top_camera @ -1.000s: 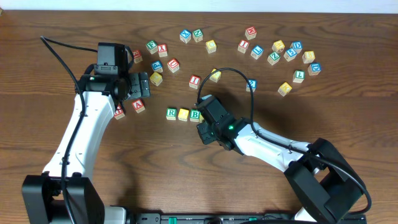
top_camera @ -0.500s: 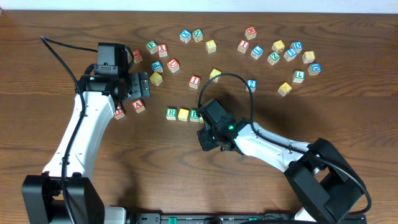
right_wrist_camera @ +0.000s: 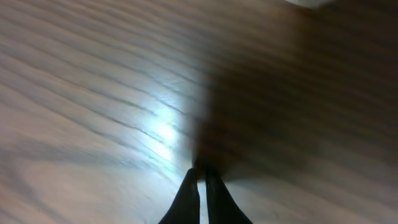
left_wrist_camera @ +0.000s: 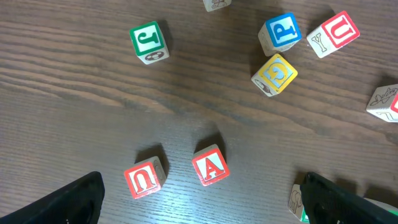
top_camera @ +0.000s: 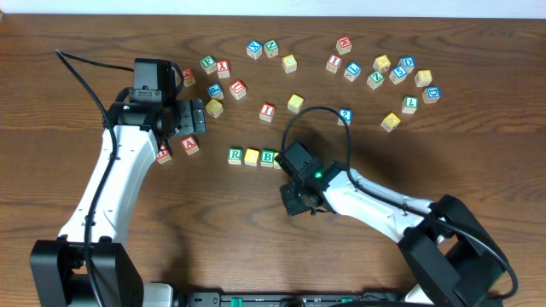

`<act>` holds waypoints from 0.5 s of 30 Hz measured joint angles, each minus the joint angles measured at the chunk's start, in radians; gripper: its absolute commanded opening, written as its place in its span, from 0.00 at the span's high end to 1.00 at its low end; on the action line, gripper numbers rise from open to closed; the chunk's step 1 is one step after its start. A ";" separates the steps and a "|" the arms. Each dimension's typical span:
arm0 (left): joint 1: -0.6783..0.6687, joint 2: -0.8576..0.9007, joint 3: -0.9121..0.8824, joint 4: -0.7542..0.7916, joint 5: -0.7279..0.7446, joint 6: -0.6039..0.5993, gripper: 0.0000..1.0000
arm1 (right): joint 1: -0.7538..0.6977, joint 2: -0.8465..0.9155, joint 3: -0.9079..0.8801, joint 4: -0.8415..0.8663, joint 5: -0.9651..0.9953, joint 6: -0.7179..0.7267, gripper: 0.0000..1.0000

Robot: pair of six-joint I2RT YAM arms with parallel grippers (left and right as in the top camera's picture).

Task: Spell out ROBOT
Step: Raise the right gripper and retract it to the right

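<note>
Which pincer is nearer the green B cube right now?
Right. In the overhead view the right pincer, shut, sits just below-right of the B cube; the left pincer, open, is farther off to its upper left.

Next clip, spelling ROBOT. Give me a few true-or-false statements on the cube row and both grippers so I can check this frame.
1. The green R cube, a yellow cube and the green B cube stand in one row. True.
2. The right gripper holds a cube. False: its fingers are shut on nothing, over bare table.
3. The left gripper is open. True.
4. The red A cube sits in the row beside R. False: it lies apart to the left of the row, near the left arm.
</note>
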 measured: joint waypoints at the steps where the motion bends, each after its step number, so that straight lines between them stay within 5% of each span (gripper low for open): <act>1: 0.000 0.000 0.000 0.000 0.000 0.000 0.01 | 0.000 -0.011 0.000 -0.017 0.019 0.008 0.99; 15: 0.000 0.000 0.000 0.000 0.000 0.000 0.01 | 0.000 -0.311 0.000 -0.125 0.329 0.059 0.95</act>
